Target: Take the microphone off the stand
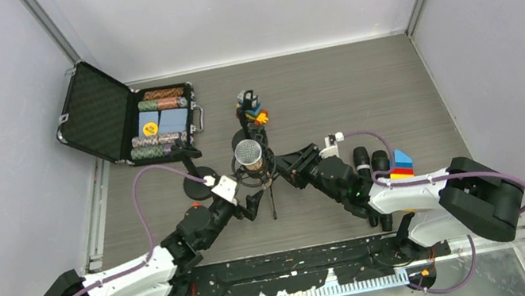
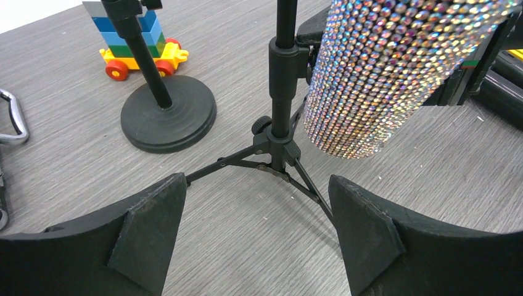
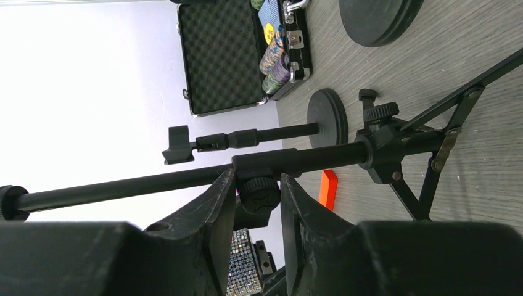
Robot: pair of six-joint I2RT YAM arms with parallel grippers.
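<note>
The microphone has a silver mesh head (image 1: 248, 153) and a rhinestone-covered body (image 2: 382, 68). It sits in the clip of a black tripod stand (image 2: 282, 74), tilted over the legs. My left gripper (image 2: 256, 209) is open and empty, low over the table just in front of the tripod legs, and it also shows in the top view (image 1: 256, 201). My right gripper (image 3: 258, 185) is part open at the stand's black clamp knob (image 3: 259, 192) beside the pole, right of the microphone in the top view (image 1: 284, 167).
A second stand with a round base (image 2: 168, 114) and a toy brick car (image 2: 132, 43) stand just behind the tripod. An open case of poker chips (image 1: 130, 122) is at the back left. Black microphones (image 1: 362, 159) and coloured blocks (image 1: 401, 165) lie by the right arm.
</note>
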